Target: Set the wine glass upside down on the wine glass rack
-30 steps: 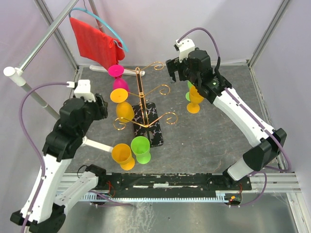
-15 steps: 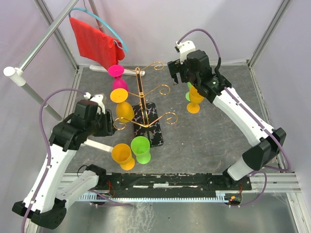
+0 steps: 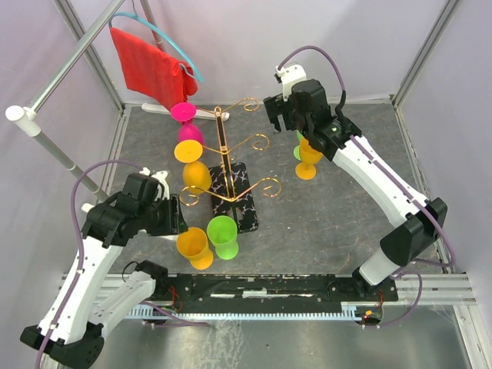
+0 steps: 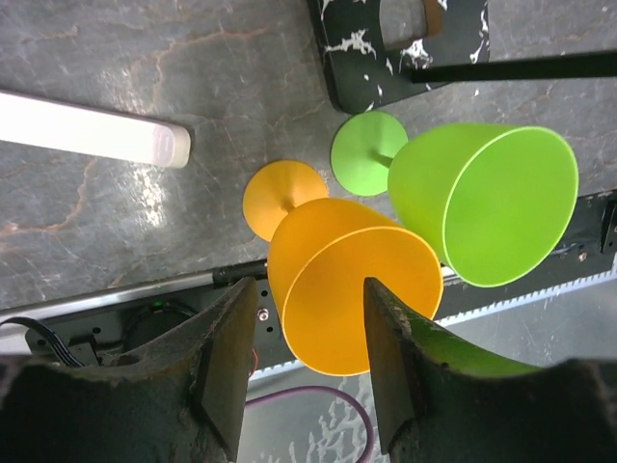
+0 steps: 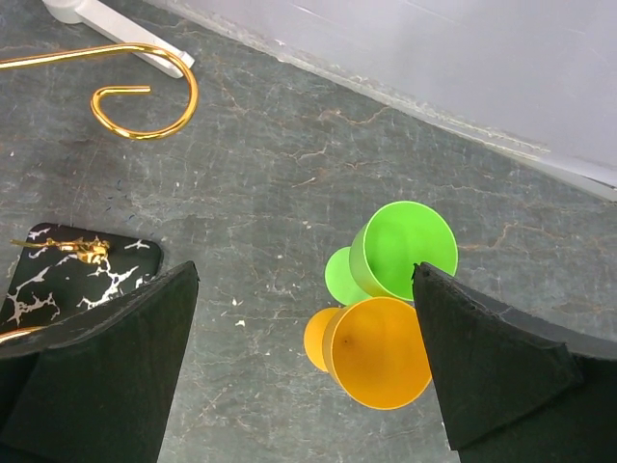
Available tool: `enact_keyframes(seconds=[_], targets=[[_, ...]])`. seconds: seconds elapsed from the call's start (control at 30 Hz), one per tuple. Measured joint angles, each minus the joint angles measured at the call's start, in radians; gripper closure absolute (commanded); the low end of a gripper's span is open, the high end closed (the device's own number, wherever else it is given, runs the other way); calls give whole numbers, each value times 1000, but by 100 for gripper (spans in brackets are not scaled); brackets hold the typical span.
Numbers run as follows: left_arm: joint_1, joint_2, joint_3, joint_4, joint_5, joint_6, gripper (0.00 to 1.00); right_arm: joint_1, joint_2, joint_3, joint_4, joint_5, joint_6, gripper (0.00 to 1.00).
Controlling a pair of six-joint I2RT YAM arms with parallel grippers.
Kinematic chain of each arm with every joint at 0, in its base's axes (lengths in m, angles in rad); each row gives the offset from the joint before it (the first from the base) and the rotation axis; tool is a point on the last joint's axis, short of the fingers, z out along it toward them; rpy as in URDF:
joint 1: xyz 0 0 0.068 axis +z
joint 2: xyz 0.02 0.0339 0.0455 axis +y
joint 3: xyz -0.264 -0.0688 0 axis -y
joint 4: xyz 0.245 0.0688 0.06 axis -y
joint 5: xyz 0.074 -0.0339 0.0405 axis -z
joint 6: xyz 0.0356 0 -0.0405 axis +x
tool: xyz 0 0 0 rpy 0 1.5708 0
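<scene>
Where lilac walls (image 3: 323, 34) enclose, grey marbled table (image 3: 330, 211)

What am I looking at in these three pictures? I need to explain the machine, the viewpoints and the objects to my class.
Two white robot arms are bolted to a grey table. The wide picture looks down from above; the other two come from a camera on each wrist. In the middle stands a gold wire rack with a pink glass and a hung orange glass upside down on it. On the table stand a near orange glass and near green glass, and further back a far orange glass and far green glass. The left gripper hovers open over the near orange glass; the right gripper is open above the far pair. Neither holds anything.
</scene>
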Motion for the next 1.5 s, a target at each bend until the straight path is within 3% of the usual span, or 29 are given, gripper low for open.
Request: enact_keyframes(seconds=[0.3,0.7,0.97,1.27,1.5], targets=[[0,-17,-85,-34,36,0,50,0,1,19,1,21,-5,0],[0,2,-157,-14,-3,1,97,0,1,19,2,37,-18,0],[0,8,-110,-17,-85,1,97,0,1,19,6,42,-27,0],[-1,67,167,-36,-406,0,97,0,-1,13,8,56,-34,0],[-1,98,199,-28,-609,-25,97,0,-12,-5,9,66,-39,0]])
